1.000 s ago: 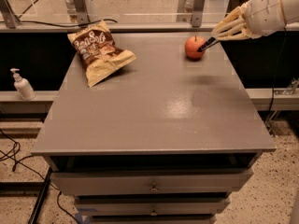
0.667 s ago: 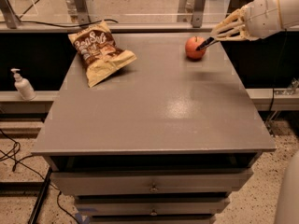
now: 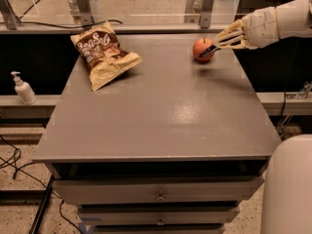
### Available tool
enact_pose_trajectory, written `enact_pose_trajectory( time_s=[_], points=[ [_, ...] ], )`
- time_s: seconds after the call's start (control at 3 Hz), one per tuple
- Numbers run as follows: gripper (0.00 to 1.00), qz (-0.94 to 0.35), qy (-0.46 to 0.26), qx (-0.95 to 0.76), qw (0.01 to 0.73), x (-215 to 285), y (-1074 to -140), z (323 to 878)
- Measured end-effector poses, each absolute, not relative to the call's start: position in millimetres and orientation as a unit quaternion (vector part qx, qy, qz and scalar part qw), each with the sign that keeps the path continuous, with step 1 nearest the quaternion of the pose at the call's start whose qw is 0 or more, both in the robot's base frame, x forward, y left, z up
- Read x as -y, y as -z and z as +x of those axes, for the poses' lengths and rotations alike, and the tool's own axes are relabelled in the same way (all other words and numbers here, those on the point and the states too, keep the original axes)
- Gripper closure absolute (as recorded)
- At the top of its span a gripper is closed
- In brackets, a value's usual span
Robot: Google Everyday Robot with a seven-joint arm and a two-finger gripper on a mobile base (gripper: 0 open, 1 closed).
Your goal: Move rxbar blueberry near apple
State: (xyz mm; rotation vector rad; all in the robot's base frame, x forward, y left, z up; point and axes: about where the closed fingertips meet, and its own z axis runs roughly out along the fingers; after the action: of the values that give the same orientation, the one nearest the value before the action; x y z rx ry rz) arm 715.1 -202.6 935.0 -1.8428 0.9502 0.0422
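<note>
Nearest, at five o'clock, the robot's white base (image 3: 288, 189) fills more of the corner than a second ago. Past the drawers (image 3: 158, 196), the grey table (image 3: 161, 116) carries a chip bag (image 3: 103, 54) at ten o'clock, well apart from the work. At one o'clock stands the apple (image 3: 201, 49), with the bar (image 3: 207, 51) at its three o'clock side, touching it or nearly so. The gripper (image 3: 216, 45) reaches in from the right, clamped on the bar's far end, probably because the bar is still above the table and must be lowered before release. The apple sits as before, but bar and gripper have moved lower and to the left.
</note>
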Motion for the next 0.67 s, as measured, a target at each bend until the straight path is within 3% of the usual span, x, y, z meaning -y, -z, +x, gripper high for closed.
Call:
enact_pose_trajectory(
  time_s=[0.33, 0.67],
  points=[
    [1.00, -0.761, -0.018, -0.405, 0.507, 214.6, -920.2, 723.9],
    [0.82, -0.757, -0.020, -0.419, 0.501, 222.7, -911.4, 727.9]
  ],
)
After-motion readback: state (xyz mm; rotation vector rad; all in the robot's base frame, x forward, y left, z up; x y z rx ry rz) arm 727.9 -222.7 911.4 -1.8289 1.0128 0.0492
